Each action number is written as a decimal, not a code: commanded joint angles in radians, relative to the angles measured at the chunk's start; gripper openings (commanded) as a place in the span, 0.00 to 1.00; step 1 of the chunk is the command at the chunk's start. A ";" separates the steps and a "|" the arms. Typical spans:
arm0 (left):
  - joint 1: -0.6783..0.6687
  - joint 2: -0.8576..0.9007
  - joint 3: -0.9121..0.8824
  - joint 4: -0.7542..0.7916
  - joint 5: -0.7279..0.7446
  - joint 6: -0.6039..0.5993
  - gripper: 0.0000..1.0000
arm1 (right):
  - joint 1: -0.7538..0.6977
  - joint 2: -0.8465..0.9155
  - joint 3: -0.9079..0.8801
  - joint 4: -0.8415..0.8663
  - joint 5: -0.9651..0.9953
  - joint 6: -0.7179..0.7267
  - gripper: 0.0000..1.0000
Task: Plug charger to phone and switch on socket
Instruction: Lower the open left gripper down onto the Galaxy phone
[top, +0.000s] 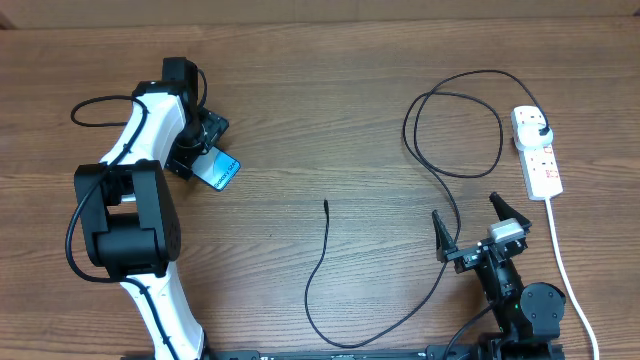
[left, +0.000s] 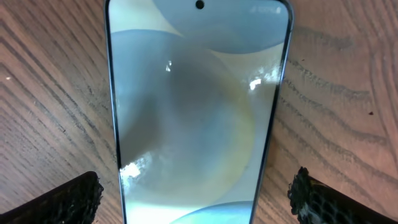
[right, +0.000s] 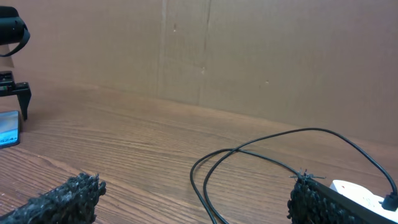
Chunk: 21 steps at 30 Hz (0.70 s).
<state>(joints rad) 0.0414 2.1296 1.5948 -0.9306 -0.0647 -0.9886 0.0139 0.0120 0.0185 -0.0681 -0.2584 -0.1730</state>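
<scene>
Two grippers, jaws of both wide apart, nothing held.
Right gripper (top: 470, 232): near table (top: 300, 100) edge, charger (top: 322, 262) curving just beside it. Its loose tip (top: 326, 204) lies mid-table, well apart from phone (top: 220, 172).
Right wrist view only: cable loop ahead between fingers (right: 65, 199), socket (right: 364, 190) corner behind the right one.
Left gripper (top: 200, 150): farther, left side, over phone.
Left wrist view only: lit screen between fingertips (left: 71, 198), wood showing each side.
Overhead only: socket far right, white plug (top: 541, 131) in it.
</scene>
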 joint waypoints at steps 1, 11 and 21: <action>0.004 0.009 -0.009 -0.006 -0.013 0.008 1.00 | 0.005 -0.005 -0.011 0.006 -0.005 -0.004 1.00; 0.004 0.019 -0.010 -0.011 -0.027 0.008 1.00 | 0.005 -0.005 -0.011 0.007 -0.005 -0.004 1.00; 0.004 0.072 -0.010 -0.011 -0.020 0.018 1.00 | 0.005 -0.005 -0.011 0.007 -0.005 -0.004 1.00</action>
<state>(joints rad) 0.0414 2.1731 1.5944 -0.9390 -0.0731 -0.9886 0.0139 0.0120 0.0185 -0.0677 -0.2588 -0.1734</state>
